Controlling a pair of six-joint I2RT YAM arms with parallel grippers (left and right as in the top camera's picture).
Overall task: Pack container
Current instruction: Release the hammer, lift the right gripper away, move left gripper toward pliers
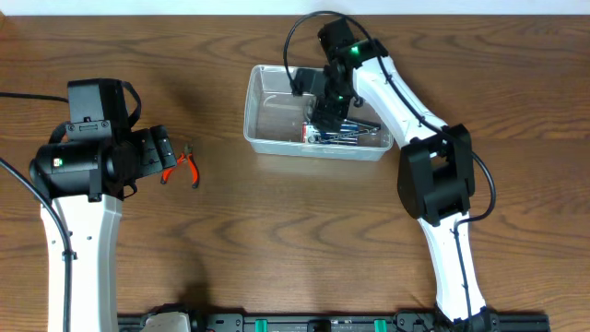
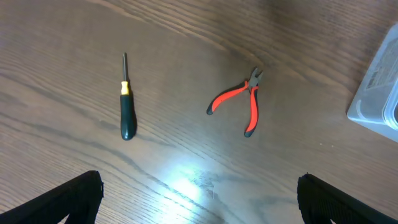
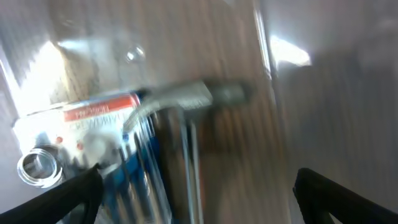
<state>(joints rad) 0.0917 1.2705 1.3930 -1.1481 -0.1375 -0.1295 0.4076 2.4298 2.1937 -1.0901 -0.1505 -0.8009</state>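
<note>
The clear plastic container (image 1: 267, 111) stands at the back centre of the table, with several tools (image 1: 346, 135) piled in its right half. My right gripper (image 1: 329, 109) hovers over it, open and empty. The right wrist view is blurred; it shows the tools (image 3: 134, 134) and the container wall (image 3: 264, 43). My left gripper (image 1: 159, 157) is open and empty above the table at the left. Red-handled pliers (image 1: 189, 168) lie just right of it, also in the left wrist view (image 2: 239, 99). A green-handled screwdriver (image 2: 126, 102) lies left of the pliers.
The container's corner (image 2: 379, 87) shows at the right edge of the left wrist view. The wooden table (image 1: 277, 240) spreads in front of both arms. A black rail (image 1: 313, 323) runs along the front edge.
</note>
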